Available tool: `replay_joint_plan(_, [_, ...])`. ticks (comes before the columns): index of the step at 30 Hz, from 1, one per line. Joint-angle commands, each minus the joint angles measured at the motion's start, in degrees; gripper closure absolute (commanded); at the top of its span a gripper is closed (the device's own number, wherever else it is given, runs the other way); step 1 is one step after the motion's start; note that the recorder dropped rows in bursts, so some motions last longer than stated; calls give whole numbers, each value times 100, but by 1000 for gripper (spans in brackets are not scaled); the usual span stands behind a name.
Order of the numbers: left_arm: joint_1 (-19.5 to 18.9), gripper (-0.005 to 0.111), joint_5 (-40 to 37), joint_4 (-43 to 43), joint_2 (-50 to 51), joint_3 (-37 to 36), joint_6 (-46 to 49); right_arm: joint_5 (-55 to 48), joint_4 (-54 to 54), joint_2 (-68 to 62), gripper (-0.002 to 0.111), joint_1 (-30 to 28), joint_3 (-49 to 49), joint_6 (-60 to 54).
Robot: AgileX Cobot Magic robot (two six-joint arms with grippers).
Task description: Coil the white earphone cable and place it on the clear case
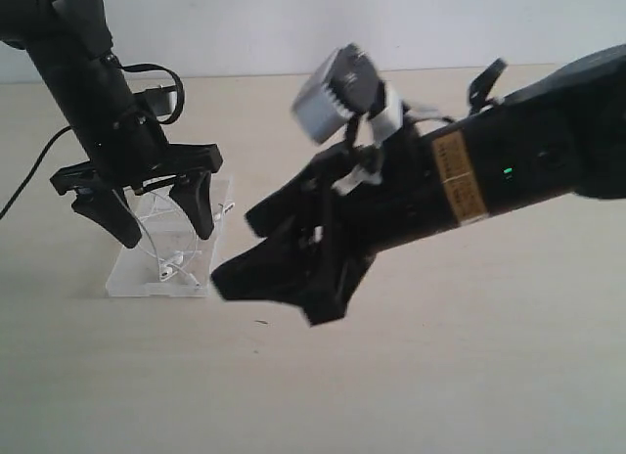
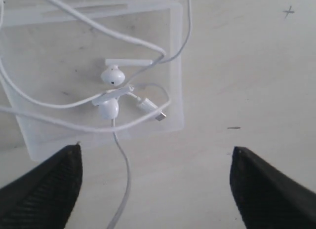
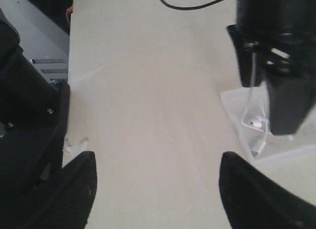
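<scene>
near the left edge of the pale wooden desk (image 1: 440, 395), the flat transparent plastic case (image 1: 132, 278) (image 2: 59, 66) lies flat. the thin white earphone cable (image 1: 176, 268) (image 2: 118, 93) (image 3: 256, 125) rests mostly on top of it in loose, overlapping loops. both earbuds and the plug (image 2: 158, 113) are bunched close to one edge of the case.

cable state: not fully contained. in the left wrist view, one strand (image 2: 121, 179) rises from the earbuds toward the left gripper, and another crosses the opposite side.

gripper state:
- left gripper (image 1: 166, 237) (image 2: 158, 189): jaws spread wide, holding nothing, directly above the case and cable.
- right gripper (image 1: 279, 288) (image 3: 158, 189): jaws spread, holding nothing, raised above the middle of the desk, well apart from the case.

handling notes (judgement):
- the cable is very light, limp and springy. loops are likely to relax or slide on the smooth plastic.
- the case is light and may shift if a strand is dragged.
- take hold on the raised strand, just above the case. avoid pinching the earbuds or plug, which are small and could slip out.
</scene>
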State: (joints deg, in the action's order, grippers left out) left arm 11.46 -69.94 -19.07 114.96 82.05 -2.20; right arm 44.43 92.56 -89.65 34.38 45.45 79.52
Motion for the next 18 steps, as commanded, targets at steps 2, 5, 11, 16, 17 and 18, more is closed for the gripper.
replay_joint_plan(2, [-17,28,-2,29,-39,-19,-43,-1350,-1800,-667,42,1091,85,-1831])
replay_joint_plan(5, [-17,28,-2,19,-39,-19,-43,-1845,-2734,-1030,42,1355,264,-2676])
replay_joint_plan(11, [-17,28,-2,-5,-39,-19,23,-1879,-3704,-1798,42,1456,780,-3706])
replay_joint_plan(16, [-17,28,-2,-5,-39,-19,88,-1881,-3865,-2401,42,1456,1370,-3895])
replay_joint_plan(17, [-17,28,-2,-5,-39,-19,100,-1881,-3865,-2514,42,1456,1489,-3895])
replay_joint_plan(18, [-17,28,-2,-5,-39,-19,137,-1897,-3865,-2599,42,1456,1582,-3895])
